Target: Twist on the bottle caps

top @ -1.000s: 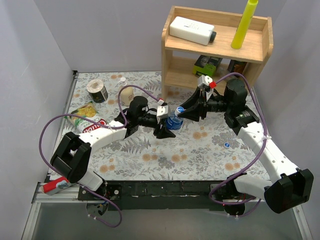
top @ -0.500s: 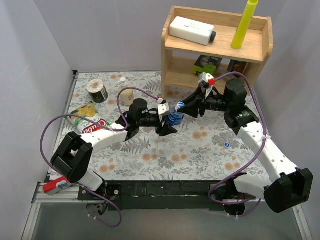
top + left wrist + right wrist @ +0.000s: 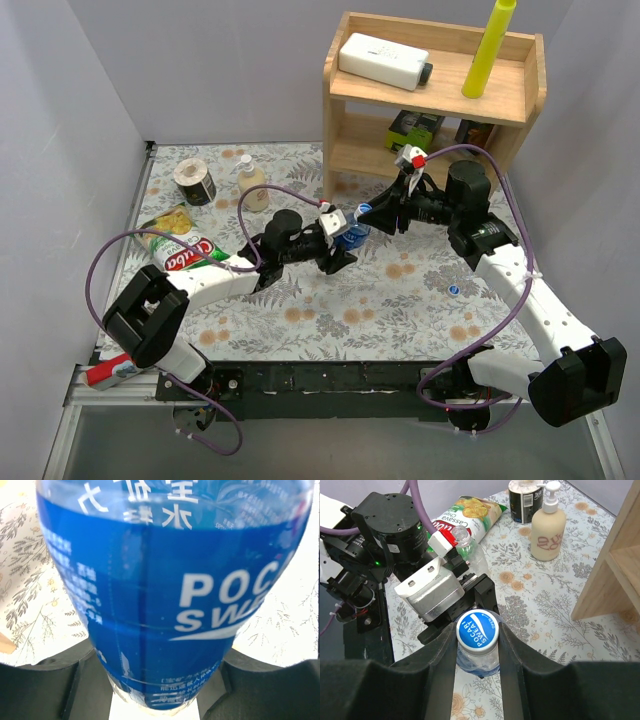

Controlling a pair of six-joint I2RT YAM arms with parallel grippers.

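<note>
Blue-labelled bottle [image 3: 347, 237] is near table centre, tilted with its neck toward 1 o'clock. Its body is pinched between the left gripper [image 3: 338, 250] fingers. Right gripper [image 3: 368, 213] is at 2 o'clock of it, fingers pressed on both sides of the blue cap [image 3: 477, 628], which sits on that bottle's neck. Second blue cap [image 3: 454, 291] lies loose on the floral table [image 3: 400, 310], 4 o'clock from the held bottle and well apart. Plain bottle [image 3: 464, 539], neck bare, shows in the right wrist view at 12 o'clock of the held cap, beside the snack bag [image 3: 465, 510].
</note>
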